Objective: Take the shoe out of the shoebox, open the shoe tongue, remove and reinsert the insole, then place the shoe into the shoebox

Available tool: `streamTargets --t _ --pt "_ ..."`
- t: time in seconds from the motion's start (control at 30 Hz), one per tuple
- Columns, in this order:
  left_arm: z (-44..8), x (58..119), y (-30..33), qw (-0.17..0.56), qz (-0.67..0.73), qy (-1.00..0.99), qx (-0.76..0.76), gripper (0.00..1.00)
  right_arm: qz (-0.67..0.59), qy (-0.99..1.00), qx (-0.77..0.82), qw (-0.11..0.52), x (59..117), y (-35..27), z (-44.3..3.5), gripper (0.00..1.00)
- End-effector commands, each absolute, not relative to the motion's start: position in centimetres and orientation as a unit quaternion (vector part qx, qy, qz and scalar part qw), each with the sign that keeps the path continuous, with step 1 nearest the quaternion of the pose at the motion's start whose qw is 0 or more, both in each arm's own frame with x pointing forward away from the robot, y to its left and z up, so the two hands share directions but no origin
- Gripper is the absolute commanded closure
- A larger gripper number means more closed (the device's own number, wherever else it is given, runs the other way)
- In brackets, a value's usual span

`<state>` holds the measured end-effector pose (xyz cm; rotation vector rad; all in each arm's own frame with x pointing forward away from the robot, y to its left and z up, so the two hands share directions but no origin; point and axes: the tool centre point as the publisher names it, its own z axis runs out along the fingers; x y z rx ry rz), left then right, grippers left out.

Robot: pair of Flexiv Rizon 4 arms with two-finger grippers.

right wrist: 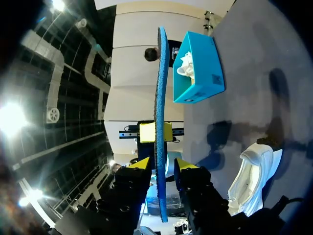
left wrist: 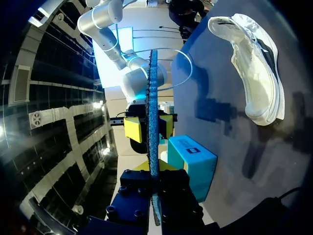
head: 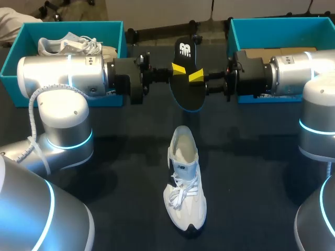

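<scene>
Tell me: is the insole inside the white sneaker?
No, the insole is held in the air by the left gripper, well apart from the white sneaker.

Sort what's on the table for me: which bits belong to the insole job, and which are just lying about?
Job: insole, gripped by left gripper and right gripper; white shoe on the table; one shoebox, left box or right box, cannot tell which.
Lying about: second shoe, inside the left box.
</scene>
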<state>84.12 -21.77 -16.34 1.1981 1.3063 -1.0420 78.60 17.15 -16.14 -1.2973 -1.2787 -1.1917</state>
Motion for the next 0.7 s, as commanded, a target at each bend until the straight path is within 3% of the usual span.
streamTargets --t 0.03,0.33,0.4,0.57,0.6,0.63,0.67,0.7 --pt "-16.34 84.07 -21.92 0.518 -0.434 0.542 0.5 1.0 -0.485 -0.52 -0.529 0.463 78.65 17.32 -16.33 0.73" --pt "-16.33 83.96 -22.06 0.518 -0.432 0.541 0.502 1.0 -0.486 -0.519 -0.529 0.463 78.54 17.18 -16.44 0.9" --pt "-16.34 83.9 -22.11 0.518 -0.432 0.541 0.503 1.0 -0.486 -0.518 -0.53 0.463 78.51 17.14 -16.47 1.0" --pt "-16.44 83.73 -22.22 0.514 -0.432 0.541 0.506 1.0 -0.487 -0.52 -0.531 0.459 78.52 17.17 -16.51 1.0" --pt "-16.43 83.58 -22.16 0.51 -0.434 0.543 0.507 0.61 -0.49 -0.52 -0.529 0.459 78.5 17.17 -16.63 1.0" --pt "-16.36 83.44 -22.02 0.508 -0.432 0.544 0.509 0.13 -0.492 -0.519 -0.528 0.458 78.48 17.13 -16.74 1.0" --pt "-16.28 83.31 -21.75 0.506 -0.432 0.546 0.509 0.0 -0.494 -0.519 -0.526 0.458 78.48 17.09 -16.8 1.0" --pt "-16.23 83.15 -21.37 0.501 -0.435 0.545 0.512 0.0 -0.496 -0.521 -0.524 0.456 78.47 17.02 -16.86 1.0"
